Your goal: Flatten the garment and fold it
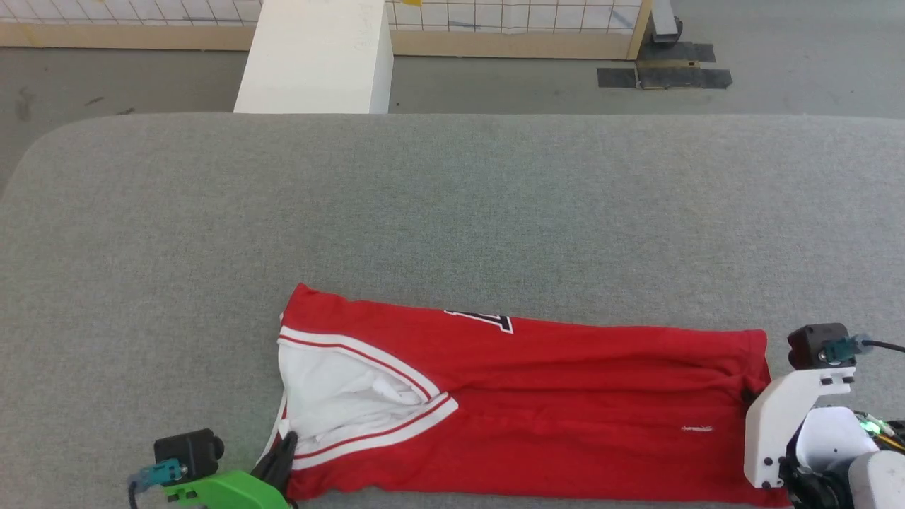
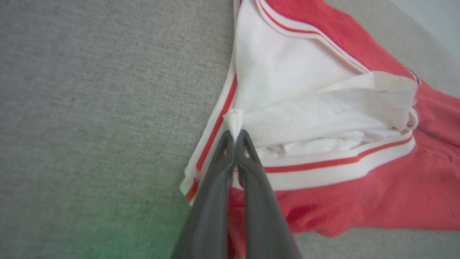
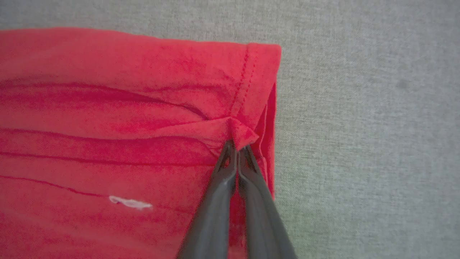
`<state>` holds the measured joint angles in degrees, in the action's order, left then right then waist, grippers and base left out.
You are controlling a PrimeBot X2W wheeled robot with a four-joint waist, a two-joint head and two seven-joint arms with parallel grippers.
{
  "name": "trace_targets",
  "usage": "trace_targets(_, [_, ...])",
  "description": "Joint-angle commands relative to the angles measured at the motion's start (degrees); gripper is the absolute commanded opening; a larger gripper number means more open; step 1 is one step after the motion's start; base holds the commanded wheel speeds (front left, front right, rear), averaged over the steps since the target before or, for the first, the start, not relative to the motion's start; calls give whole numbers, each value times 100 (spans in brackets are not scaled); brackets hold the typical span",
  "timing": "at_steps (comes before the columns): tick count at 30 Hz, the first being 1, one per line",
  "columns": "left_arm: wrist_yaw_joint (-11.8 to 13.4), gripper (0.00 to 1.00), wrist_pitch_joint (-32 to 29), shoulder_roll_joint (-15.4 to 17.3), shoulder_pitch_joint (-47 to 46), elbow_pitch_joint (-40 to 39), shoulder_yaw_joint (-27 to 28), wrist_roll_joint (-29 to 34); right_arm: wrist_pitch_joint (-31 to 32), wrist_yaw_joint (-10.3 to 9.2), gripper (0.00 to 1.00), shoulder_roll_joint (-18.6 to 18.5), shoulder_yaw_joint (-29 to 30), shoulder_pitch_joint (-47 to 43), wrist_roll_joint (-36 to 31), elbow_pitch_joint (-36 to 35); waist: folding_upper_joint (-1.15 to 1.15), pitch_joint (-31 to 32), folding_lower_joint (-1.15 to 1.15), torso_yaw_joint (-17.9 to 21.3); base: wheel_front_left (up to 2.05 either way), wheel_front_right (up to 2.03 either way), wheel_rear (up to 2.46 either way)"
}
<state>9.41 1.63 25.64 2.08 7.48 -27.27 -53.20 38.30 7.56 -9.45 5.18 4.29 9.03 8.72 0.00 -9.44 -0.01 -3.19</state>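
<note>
Only a strip of the black-and-white lettering (image 1: 488, 319) shows at the far edge of the garment (image 1: 565, 410), so it cannot be read. A small white mark (image 1: 696, 428) is too small to make out, and the right wrist view shows it blurred. In the head view the garment's near side shows just above the bottom edge, and a white bracket (image 1: 778, 424) covers the fingers of the right end effector (image 3: 237, 147). The lower fingers of the left end effector (image 2: 235, 135) are blurred.
</note>
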Motion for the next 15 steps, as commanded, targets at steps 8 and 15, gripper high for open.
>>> trace_targets(8, [15, 100, 632, -143, -246, -27, 2, 395, -539, -8, 100, 502, 548, -825, 227, -728, 0, 263, 1, -10, 0, 0, 0])
trace_targets(15, [219, 100, 1220, -151, -503, -121, 205, 993, -1549, -8, 100, 644, 683, -1012, 380, -1173, 0, 422, 1, 65, 0, 0, 0])
